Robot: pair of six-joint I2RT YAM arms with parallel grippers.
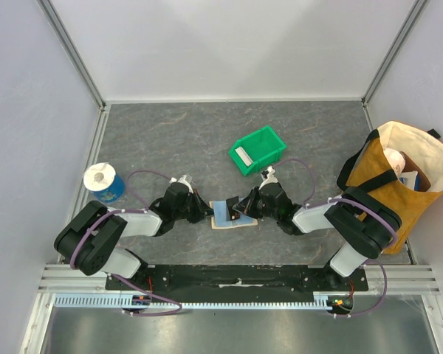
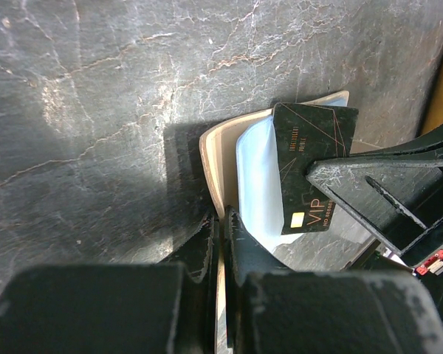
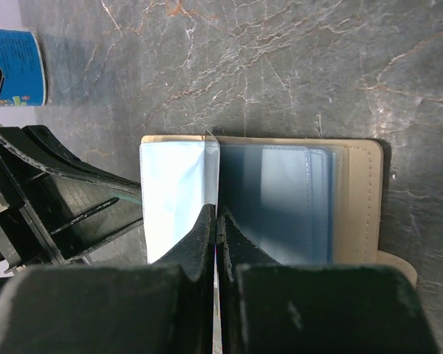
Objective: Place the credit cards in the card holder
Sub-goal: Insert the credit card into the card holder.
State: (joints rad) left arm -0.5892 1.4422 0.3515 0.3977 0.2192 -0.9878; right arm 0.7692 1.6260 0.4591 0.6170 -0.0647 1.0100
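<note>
- Seen from above, the small tan leather-like folding card holder [image 1: 224,215] lies open on the grey stone-look counter [image 1: 162,140], between the two arms.
- The left tool [image 1: 205,214] is at its left side. The right tool [image 1: 244,209] is at its right side.
- The left wrist view and, small, the top view show the face of the thin dark card [image 2: 314,162], a plastic one with gold lines and the letters VIP. It stands over the card holder's clear pockets.
- The right wrist view shows the dark card only as a thin edge. The right tool's fingers are pressed together on it.
- That view also shows the clear blue-white pockets, stacked one on another inside the tan cover.
- The left tool's fingers are together too, clamped on a thin pale edge of the card holder.
- Only the top view shows the green plastic bin [image 1: 258,151], just behind the card holder, with something white in it.
- It also shows a yellow and cream cloth bag [image 1: 399,177] at the right.
- A blue round tub [image 1: 103,183] stands at the left, and the right wrist view shows it as well.
</note>
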